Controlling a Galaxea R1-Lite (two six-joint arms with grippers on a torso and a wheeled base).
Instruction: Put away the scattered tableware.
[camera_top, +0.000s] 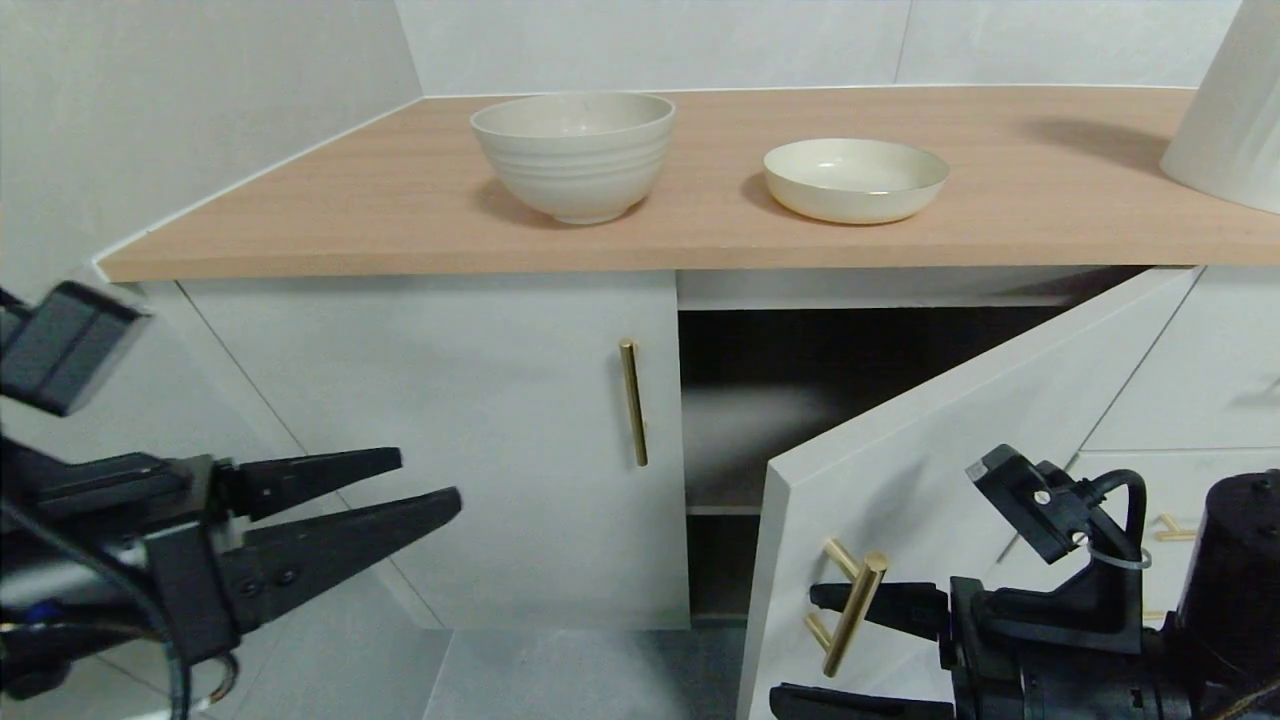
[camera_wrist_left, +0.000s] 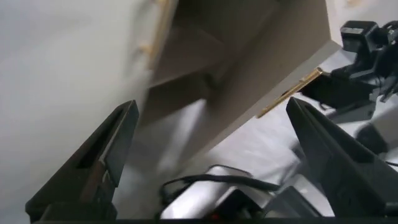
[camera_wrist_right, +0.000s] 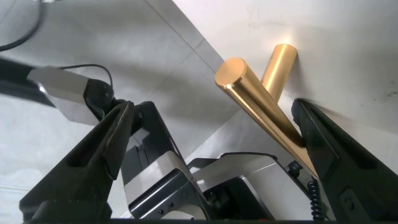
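Low on the robot's left, the left gripper (camera_top: 430, 478) hangs in front of the closed door (camera_top: 450, 430). Its fingers (camera_top: 330, 545) are spread apart with nothing between them. On the right, just as near, the right gripper (camera_top: 795, 645) sits at the open door (camera_top: 950, 420), which stands swung out toward the robot. Its fingers are wide apart, one behind and one below the brass handle (camera_top: 852, 615). In the right wrist view the handle (camera_wrist_right: 261, 93) lies in the gap, close against one finger but not clamped. Behind the open door the cabinet (camera_top: 850, 350) is dark inside, with a pale shelf (camera_top: 740, 420) across it. The closed door carries its own upright brass bar (camera_top: 633, 402). Above, on the wooden bench (camera_top: 350, 220), a deep ribbed bowl (camera_top: 573, 150) stands upright on the left. A shallow dish (camera_top: 855, 178) sits near it on the right, not touching. A white object (camera_top: 1230, 110) stands at the bench's far right edge.
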